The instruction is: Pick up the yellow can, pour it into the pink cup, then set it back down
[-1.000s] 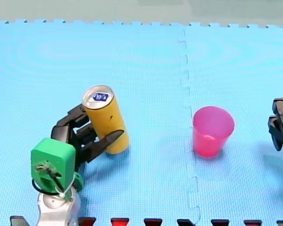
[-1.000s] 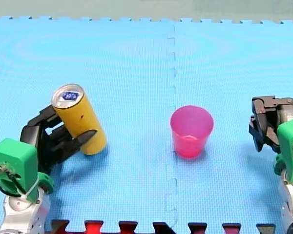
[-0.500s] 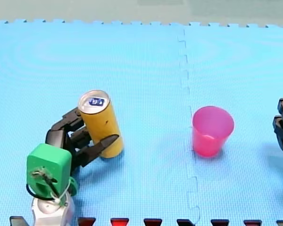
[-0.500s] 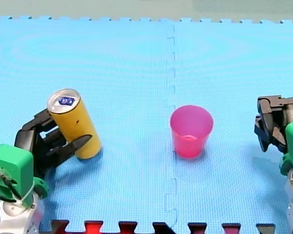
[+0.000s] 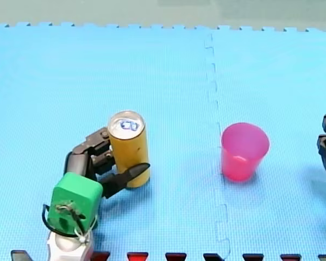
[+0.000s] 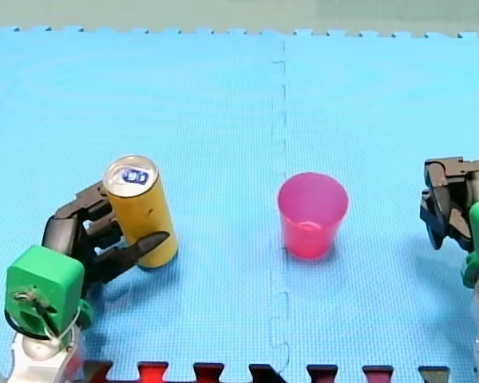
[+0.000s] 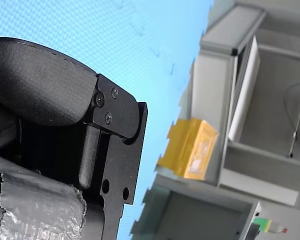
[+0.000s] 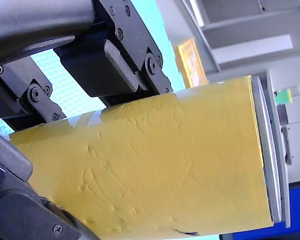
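Note:
The yellow can (image 5: 129,151) is upright at the front left of the blue mat (image 5: 168,81), silver top facing up. Its base is at the mat or just above it; I cannot tell which. My left hand (image 5: 115,167) is shut on the can, with fingers (image 5: 95,153) behind it and the thumb across its lower front. The second wrist view shows the can's yellow side (image 8: 155,165) held between black fingers (image 8: 110,65). The pink cup (image 5: 244,151) stands upright and apart, right of the mat's seam. My right hand (image 6: 447,209) is at the right edge, holding nothing.
A jigsaw seam (image 5: 214,109) runs front to back through the mat, just left of the cup. Red pieces (image 6: 207,373) line the front edge. In the first wrist view, a yellow box (image 7: 190,149) sits on grey shelving beyond the mat.
The can has gone from tilted to upright and shifted a little right and toward me with the left hand. The right hand drew slightly toward the right edge.

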Robot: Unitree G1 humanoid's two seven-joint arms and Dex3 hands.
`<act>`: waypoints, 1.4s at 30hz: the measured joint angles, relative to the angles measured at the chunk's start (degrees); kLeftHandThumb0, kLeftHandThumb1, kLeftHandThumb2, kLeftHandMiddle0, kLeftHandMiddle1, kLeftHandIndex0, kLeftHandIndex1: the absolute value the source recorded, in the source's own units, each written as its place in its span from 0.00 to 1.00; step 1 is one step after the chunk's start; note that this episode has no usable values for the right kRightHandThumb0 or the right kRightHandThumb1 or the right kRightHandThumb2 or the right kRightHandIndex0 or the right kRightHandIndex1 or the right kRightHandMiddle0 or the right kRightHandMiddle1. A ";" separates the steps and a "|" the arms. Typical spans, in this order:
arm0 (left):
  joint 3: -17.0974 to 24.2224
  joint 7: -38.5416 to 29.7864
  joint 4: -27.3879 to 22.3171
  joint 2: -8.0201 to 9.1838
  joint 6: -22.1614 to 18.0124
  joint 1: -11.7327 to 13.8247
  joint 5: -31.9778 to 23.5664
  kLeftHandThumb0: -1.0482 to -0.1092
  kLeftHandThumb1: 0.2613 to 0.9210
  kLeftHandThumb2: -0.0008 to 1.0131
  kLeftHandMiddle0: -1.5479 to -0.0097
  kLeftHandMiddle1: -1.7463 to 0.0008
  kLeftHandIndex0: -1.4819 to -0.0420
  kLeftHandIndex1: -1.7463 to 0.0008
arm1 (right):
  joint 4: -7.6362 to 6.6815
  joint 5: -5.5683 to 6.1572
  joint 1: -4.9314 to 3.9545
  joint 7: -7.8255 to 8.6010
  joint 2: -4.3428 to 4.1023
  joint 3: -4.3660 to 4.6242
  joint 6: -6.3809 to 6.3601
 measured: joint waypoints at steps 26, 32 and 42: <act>2.75 -6.26 3.15 -3.37 1.73 -0.47 -5.18 0.73 0.84 0.00 0.16 1.00 0.20 1.00 | 1.64 -0.23 -0.13 0.40 -1.17 0.05 -3.16; 2.74 -7.73 3.84 -2.82 2.88 -0.85 -4.89 0.70 0.79 0.00 0.23 1.00 0.35 1.00 | 1.93 -0.13 -0.19 0.77 -1.29 -0.07 -3.87; -0.27 -2.09 3.80 -1.56 3.32 -1.04 0.07 0.60 0.69 0.00 0.48 1.00 0.47 1.00 | 2.04 -0.12 -0.26 0.87 -1.30 -0.19 -3.97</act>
